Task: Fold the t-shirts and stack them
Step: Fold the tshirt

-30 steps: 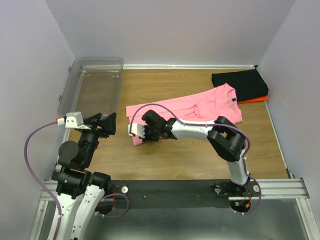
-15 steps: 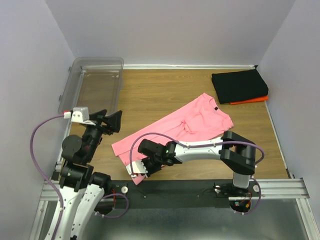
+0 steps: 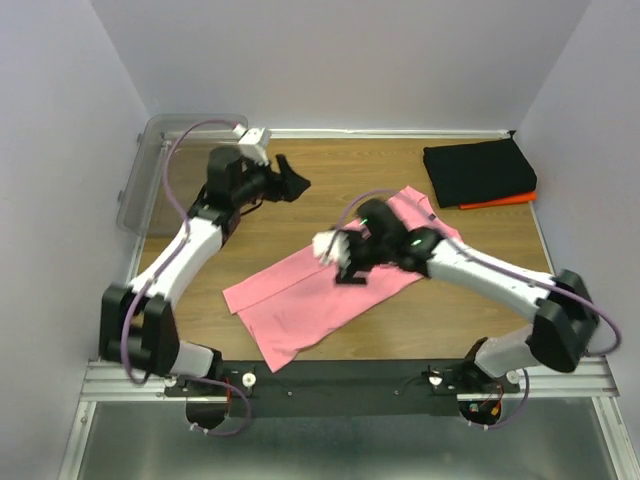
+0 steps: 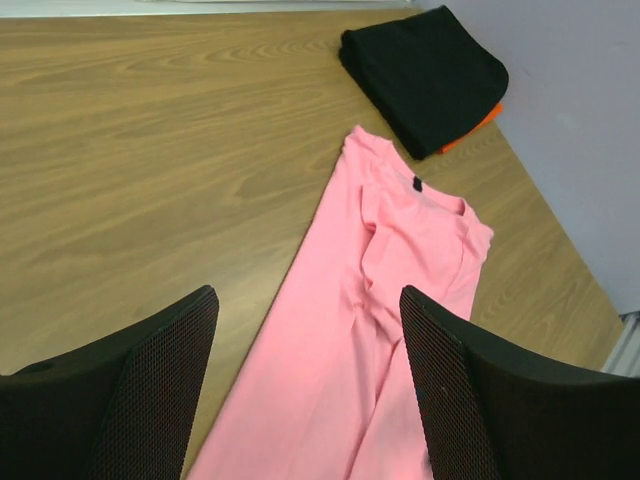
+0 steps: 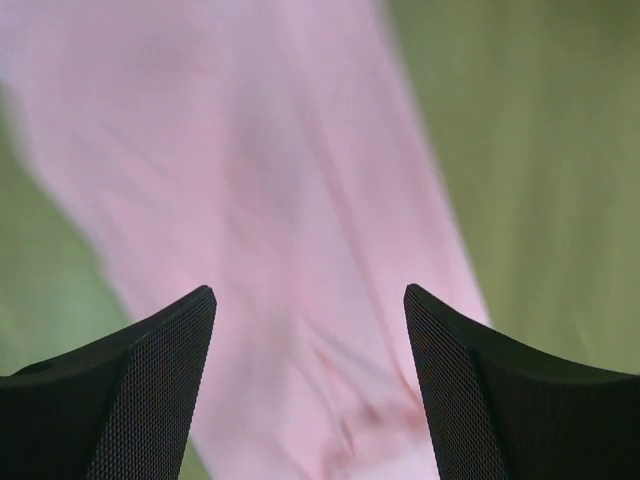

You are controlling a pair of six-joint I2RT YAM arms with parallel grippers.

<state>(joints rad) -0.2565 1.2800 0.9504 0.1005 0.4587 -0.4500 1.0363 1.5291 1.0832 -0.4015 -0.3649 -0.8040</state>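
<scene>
Pink shirt [image 3: 300,300]: lies flat on the counter [image 3: 330,170], drawn out long and narrow on a slant. Its hem end is at the near left; its collar and neck label [image 4: 417,183] are toward the far right. A raised crease runs along its middle, so it is not squared for a fold.

Black shirt [image 3: 478,170]: folded, in the far right corner, resting on the orange shirt [image 3: 505,199], of which only an edge shows.

My right tool [image 3: 348,268]: above the middle of the pink shirt, jaws wide, nothing between them. Its wrist view is blurred, but it is well clear of the cloth.

My left tool [image 3: 292,182]: over bare wood beyond the shirt, near the bin [image 3: 150,165], jaws wide, empty.

Hazards, as I judge them:
- The hem corner reaches the near edge by the rail [image 3: 350,378]. A pull toward me could drag it over.
- Folding over the crease would lock in a lopsided fold.
- A low jaw could snag and bunch the cloth.
- Both arms reaching the shirt's middle could foul each other.

Room: open wood lies between the bin and the stack. The stack sits close to the right wall [image 3: 590,120], leaving little clearance there.
</scene>
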